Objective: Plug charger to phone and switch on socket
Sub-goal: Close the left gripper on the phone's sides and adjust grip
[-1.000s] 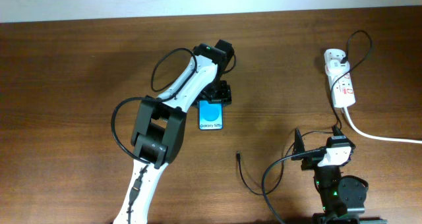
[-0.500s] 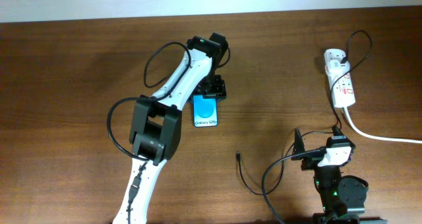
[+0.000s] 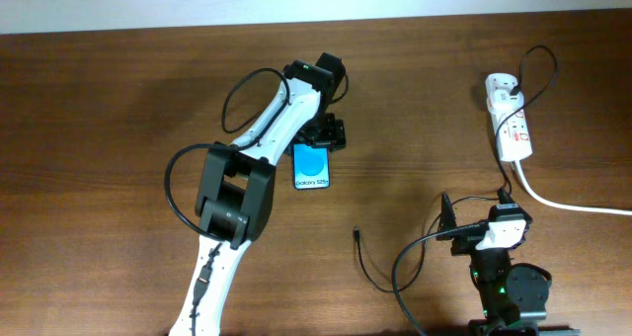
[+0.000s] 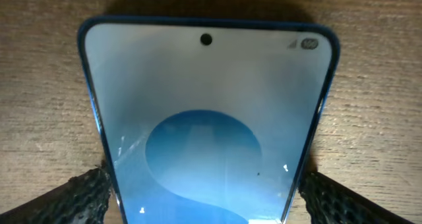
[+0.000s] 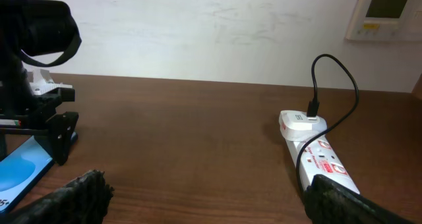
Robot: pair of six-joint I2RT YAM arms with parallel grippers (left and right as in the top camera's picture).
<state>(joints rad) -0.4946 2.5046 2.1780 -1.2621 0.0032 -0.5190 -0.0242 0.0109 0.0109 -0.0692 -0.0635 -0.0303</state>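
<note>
The left hand stands open astride the phone, which lies screen-up on the surface. The right hand is open and empty, with the charger tip loose nearby.

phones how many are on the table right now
1. The phone lies screen up near the middle of the table, between the left gripper's fingers. The left arm could hide something beneath it.
</note>
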